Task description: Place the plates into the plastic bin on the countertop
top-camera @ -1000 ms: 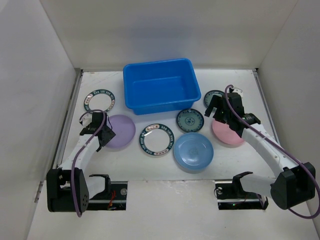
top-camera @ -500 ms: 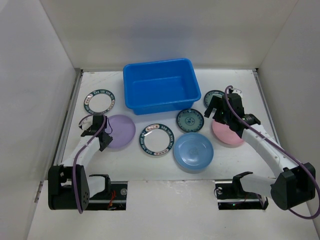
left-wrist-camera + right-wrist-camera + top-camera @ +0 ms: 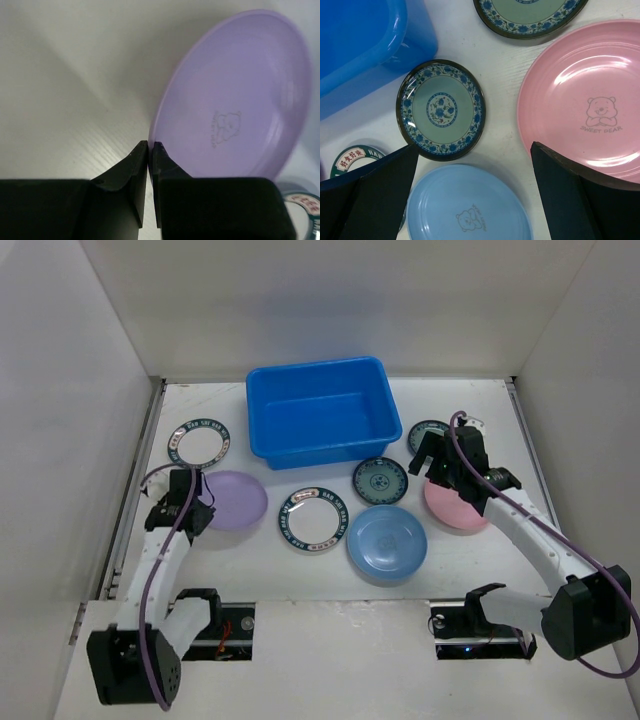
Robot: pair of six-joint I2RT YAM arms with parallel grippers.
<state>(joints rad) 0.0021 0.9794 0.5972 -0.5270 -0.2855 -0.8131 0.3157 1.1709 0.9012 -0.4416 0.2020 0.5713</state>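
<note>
My left gripper (image 3: 204, 510) (image 3: 150, 148) is shut on the left rim of the lilac plate (image 3: 240, 498) (image 3: 235, 90), which tilts up off the countertop (image 3: 300, 575). My right gripper (image 3: 432, 468) (image 3: 474, 145) hangs open above the gap between the pink plate (image 3: 458, 510) (image 3: 585, 100), the light blue plate (image 3: 387, 543) (image 3: 470, 205) and a small teal plate (image 3: 380, 480) (image 3: 441, 109), holding nothing. The blue plastic bin (image 3: 315, 368) (image 3: 360, 40) stands at the back middle, with nothing in it.
A second teal plate (image 3: 428, 432) (image 3: 530, 15) lies right of the bin. White plates with dark patterned rims lie at the far left (image 3: 198, 442) and in the middle (image 3: 313, 519). White walls close off the left, back and right.
My left gripper has closed on the lilac plate's rim and drawn back to the left, and the plate has shifted slightly with it. The right arm has not moved.
</note>
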